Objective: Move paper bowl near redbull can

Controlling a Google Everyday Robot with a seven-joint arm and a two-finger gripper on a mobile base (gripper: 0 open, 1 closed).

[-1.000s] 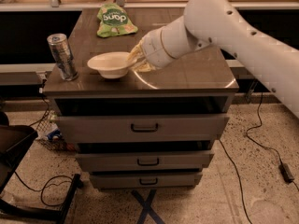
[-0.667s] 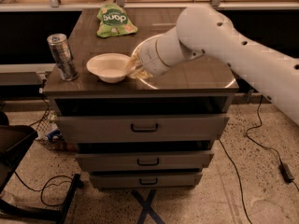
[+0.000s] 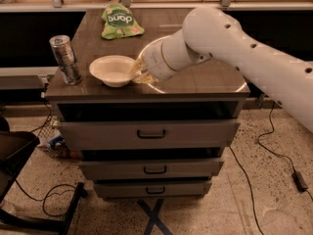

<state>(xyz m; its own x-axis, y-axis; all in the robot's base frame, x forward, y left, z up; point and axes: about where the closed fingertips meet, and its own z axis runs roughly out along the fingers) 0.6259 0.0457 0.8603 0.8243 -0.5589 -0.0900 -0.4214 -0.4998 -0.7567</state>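
Note:
The off-white paper bowl (image 3: 112,70) sits on the dark top of the drawer cabinet (image 3: 205,82), near its front left. The silver redbull can (image 3: 65,59) stands upright at the left front corner, a short gap to the left of the bowl. My gripper (image 3: 137,72) is at the bowl's right rim, coming in from the right on the white arm (image 3: 230,43). Its yellowish fingers (image 3: 141,77) are opening at the rim. The arm hides the tabletop behind the gripper.
A green snack bag (image 3: 121,22) lies at the back of the cabinet top. The cabinet has three closed drawers (image 3: 149,133). Cables run over the floor at the right (image 3: 274,146) and the left. A dark chair base (image 3: 19,151) stands at the lower left.
The arm has swung lower and a little to the left. The bowl has slid slightly left, toward the can. The can and bag have not moved.

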